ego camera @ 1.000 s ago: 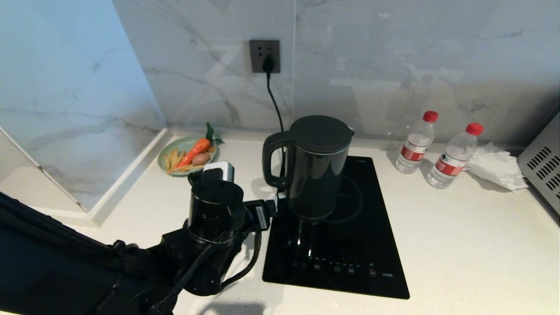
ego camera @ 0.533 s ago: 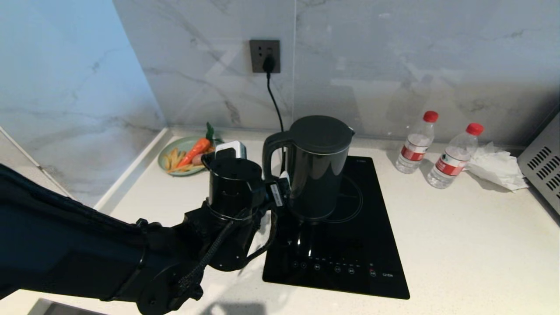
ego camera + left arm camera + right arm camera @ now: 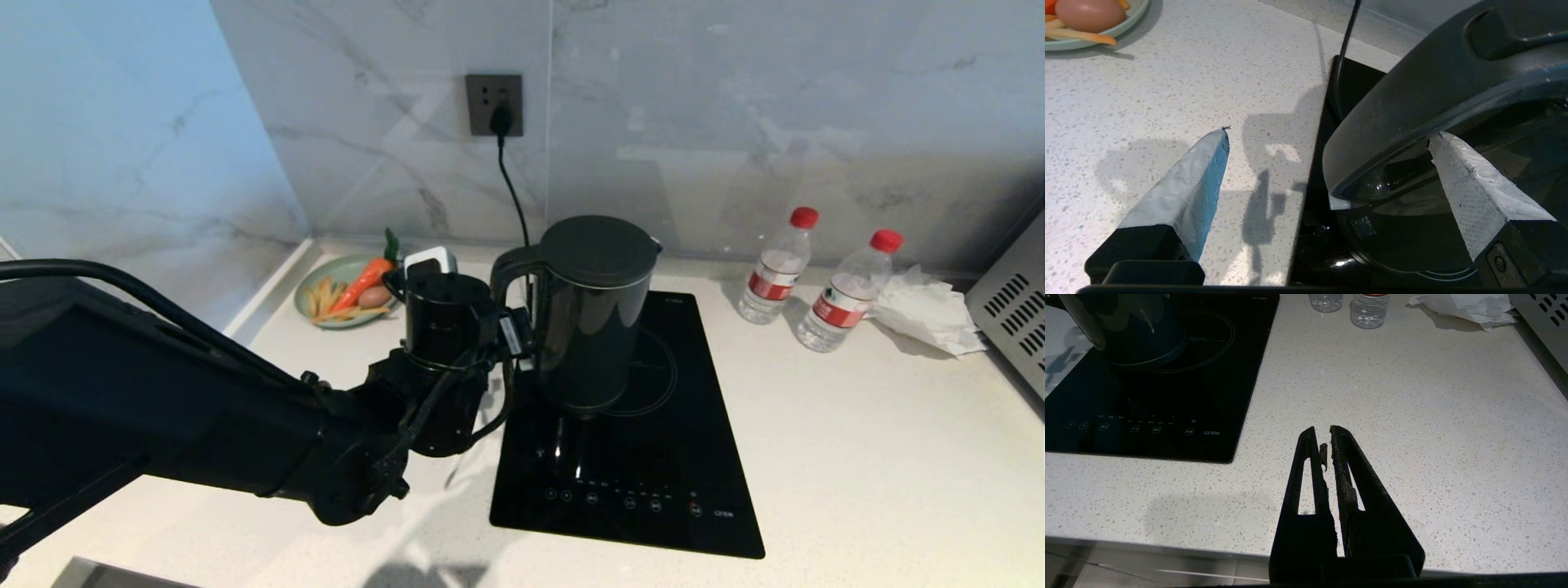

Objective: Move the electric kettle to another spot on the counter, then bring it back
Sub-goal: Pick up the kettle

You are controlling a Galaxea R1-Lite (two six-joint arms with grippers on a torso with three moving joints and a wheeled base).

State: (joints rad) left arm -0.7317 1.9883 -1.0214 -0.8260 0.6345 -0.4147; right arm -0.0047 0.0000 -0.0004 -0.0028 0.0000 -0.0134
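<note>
The electric kettle, glossy black with a flat lid, stands upright on the black cooktop resting on the white counter. Its loop handle faces left. My left gripper is level with the handle's lower part and open. In the left wrist view the handle lies between the spread fingers of this gripper, one finger over the counter and the other by the loop's inner side. My right gripper is shut and empty, hovering over the counter's front edge; the kettle is far off.
A green plate with a carrot, an egg and fries sits in the back left corner. A black cord runs from the wall socket down behind the kettle. Two water bottles, crumpled tissue and a vented appliance stand at the right.
My left arm has reached forward and to the right, bringing the open gripper from the cooktop's left edge up to the kettle's handle. The kettle has not moved.
</note>
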